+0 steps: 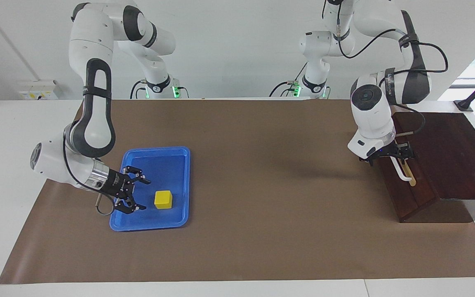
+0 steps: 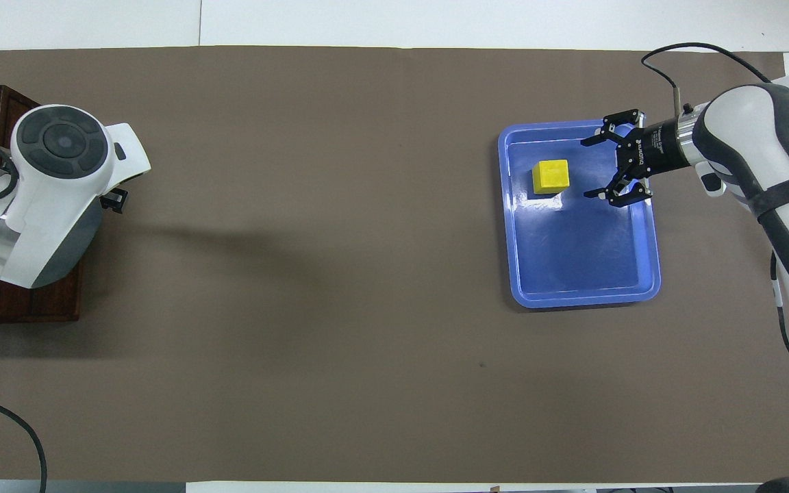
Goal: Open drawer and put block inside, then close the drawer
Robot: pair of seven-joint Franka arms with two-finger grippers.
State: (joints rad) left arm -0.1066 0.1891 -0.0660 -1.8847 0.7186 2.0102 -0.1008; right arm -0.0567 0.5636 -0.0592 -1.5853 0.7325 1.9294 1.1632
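Item 1, right gripper (image 1: pixel 140 194): fingers spread wide, nothing held, hung low over the flat blue plastic tray (image 1: pixel 179 153), at the tray edge toward the right arm's end of the table. Item 2, small bright yellow cube block (image 1: pixel 163 199): sat on the tray floor just ahead of the spread fingertips, not touched; gripper is judged lined up w/ the block so a short advance brings the fingers to either side. Item 3, left gripper (image 1: pixel 402 154): brought down at the front of the dark brown wooden box (image 1: pixel 452 156), right at the upper part of the white bar handle (image 1: pixel 404 175); finger state cannot be told here, mostly hidden by the wrist; contact w/ the bar cannot be confirmed. Item 4, drawer (image 1: pixel 408 194): appears shut, flush w/ box front, directly under and beside the left gripper. Placement is judged as prep for a pull on the handle. Block not yet lifted; drawer not yet opened.
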